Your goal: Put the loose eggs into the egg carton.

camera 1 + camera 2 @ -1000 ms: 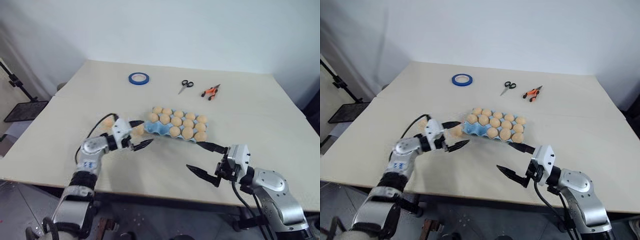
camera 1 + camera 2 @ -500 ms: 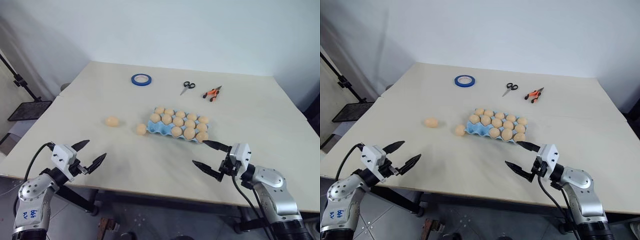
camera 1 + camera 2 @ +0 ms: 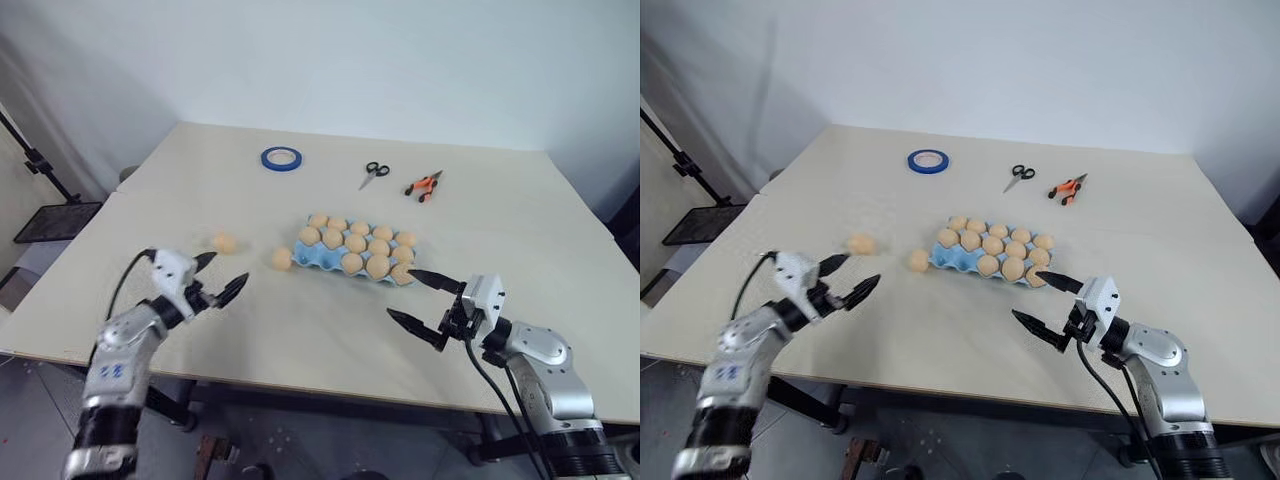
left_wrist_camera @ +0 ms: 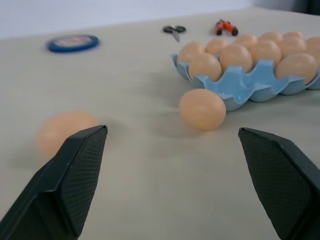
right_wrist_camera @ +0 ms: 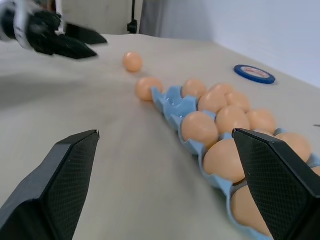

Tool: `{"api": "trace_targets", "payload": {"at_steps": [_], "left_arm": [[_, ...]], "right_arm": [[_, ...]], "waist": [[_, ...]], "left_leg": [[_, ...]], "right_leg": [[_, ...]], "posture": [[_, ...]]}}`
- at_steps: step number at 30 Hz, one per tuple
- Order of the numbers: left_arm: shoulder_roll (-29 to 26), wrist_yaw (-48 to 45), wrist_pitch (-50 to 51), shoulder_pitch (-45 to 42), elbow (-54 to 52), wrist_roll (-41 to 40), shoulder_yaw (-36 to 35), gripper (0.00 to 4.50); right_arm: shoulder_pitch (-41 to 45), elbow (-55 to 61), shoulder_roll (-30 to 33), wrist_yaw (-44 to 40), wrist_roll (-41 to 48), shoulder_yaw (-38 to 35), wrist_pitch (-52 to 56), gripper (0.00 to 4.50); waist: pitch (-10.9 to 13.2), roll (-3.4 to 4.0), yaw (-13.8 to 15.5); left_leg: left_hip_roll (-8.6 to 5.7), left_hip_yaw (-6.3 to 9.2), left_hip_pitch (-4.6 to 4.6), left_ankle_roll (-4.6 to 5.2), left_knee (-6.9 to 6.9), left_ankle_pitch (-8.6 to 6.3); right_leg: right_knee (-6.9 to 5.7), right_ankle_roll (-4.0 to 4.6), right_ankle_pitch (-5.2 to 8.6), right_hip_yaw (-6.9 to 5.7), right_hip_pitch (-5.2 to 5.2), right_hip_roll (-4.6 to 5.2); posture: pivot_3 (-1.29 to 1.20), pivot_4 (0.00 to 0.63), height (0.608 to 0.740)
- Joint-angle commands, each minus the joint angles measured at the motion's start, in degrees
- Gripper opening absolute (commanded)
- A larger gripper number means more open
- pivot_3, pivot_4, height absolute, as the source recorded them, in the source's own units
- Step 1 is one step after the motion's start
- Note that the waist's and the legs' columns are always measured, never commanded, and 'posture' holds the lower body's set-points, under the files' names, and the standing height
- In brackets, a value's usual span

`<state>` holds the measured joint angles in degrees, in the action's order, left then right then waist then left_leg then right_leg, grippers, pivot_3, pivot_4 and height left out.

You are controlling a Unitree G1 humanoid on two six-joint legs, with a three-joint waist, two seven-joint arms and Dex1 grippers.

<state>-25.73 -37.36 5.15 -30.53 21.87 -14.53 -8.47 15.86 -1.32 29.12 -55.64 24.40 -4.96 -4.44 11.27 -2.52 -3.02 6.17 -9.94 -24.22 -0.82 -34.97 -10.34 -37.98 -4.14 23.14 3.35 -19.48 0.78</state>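
The light blue egg carton [image 3: 311, 260] lies mid-table with several tan eggs in its cups. Two loose eggs rest on the table to its left: one egg [image 3: 282, 258] touches or nearly touches the carton's left end, the other egg [image 3: 224, 242] lies farther left. My left gripper [image 3: 228, 268] hovers open and empty just in front of the far-left egg [image 4: 62, 131], pointing towards the nearer egg [image 4: 202, 108]. In front of the carton's right corner my right gripper [image 3: 400, 292] is open, with nothing between its fingers.
A blue tape ring [image 3: 280, 158], scissors [image 3: 372, 173] and an orange-handled tool [image 3: 422, 185] lie at the back of the table. A black stand [image 3: 50, 215] is off the table's left side. The table's front edge runs just under both arms.
My left gripper drew back from the carton's left end to the table's front left edge, then came forward again to the far-left egg. The right gripper edged towards the carton. Eggs unmoved.
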Motion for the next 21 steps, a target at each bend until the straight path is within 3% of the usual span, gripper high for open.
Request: {"api": "trace_targets", "payload": {"at_steps": [1, 7, 14, 21], "left_arm": [[0.91, -1.24, -3.14, -5.19, 7.93, 2.51, 2.37, 4.48], [4.04, -1.22, -8.16, -16.09, 24.71, 5.88, 4.7, 4.48], [6.6, -2.18, -14.47, -21.6, 36.35, 7.68, 4.91, 4.48], [6.54, -1.63, -19.84, -23.53, 41.66, 9.08, 4.27, 2.28]], "right_arm": [[0.42, 1.79, 0.02, 0.32, 1.33, -1.44, 0.01, 4.5], [-1.37, 4.66, -0.06, 2.03, 2.13, -2.68, 0.61, 4.5], [-3.68, 7.83, -0.63, 4.23, 2.54, -2.84, 1.88, 4.5], [-4.42, 8.63, -0.9, 4.71, 2.3, -2.27, 2.08, 4.5]], "waist": [[0.0, 0.0, -0.13], [0.01, 0.0, -0.13], [0.01, 0.0, -0.12], [0.01, 0.0, -0.11]], "left_leg": [[0.05, -0.04, 0.0, 0.01, 0.02, 0.0], [0.08, -0.15, -0.04, -0.1, 0.04, -0.04], [0.07, -0.2, -0.05, -0.12, -0.01, -0.06], [0.06, -0.17, -0.04, -0.11, -0.04, -0.06]], "right_leg": [[0.02, -0.01, 0.0, 0.01, -0.02, 0.01], [0.01, -0.03, 0.06, 0.02, -0.18, -0.22], [0.0, -0.08, 0.1, 0.06, -0.18, -0.18], [-0.03, -0.07, 0.09, 0.04, -0.16, -0.14]], "posture": [[0.0, 0.15, 0.74], [0.0, 0.15, 0.74], [0.0, 0.15, 0.74], [0.0, 0.15, 0.74]]}}
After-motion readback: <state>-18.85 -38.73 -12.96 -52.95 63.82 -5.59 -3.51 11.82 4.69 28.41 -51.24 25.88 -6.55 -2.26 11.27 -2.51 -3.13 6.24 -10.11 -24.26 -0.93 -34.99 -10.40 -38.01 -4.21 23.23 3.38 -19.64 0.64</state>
